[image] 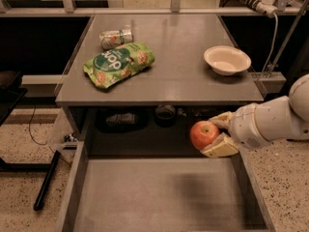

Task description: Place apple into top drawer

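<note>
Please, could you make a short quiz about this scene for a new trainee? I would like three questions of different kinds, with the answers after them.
1. True or false: the apple lies on the bottom of the open drawer.
2. What lies next to the green snack bag on the table? A) a can B) a spoon C) a banana
3. Fill in: the gripper is shut on the ____.

Key:
1. False. The gripper holds it in the air over the drawer's right side.
2. A
3. apple
</note>
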Motion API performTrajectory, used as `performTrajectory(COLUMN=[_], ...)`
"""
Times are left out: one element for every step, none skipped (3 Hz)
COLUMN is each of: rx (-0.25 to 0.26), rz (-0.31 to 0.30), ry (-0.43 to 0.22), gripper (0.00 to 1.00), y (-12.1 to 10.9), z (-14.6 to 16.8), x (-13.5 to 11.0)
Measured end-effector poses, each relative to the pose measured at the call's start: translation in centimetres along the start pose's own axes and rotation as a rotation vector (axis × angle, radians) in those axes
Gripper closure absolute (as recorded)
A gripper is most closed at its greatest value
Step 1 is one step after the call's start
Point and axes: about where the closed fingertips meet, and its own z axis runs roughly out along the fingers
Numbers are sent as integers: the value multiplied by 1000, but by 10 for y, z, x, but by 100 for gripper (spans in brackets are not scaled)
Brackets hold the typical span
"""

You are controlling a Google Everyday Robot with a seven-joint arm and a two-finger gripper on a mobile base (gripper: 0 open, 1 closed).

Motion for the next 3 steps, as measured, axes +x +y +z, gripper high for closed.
performTrajectory(rx=[-41, -89, -118], rz=[25, 96, 172], ry=[0, -18, -54], gripper=[100, 100, 100], y=[8, 22, 29], z=[23, 69, 111], x=[5, 23, 41])
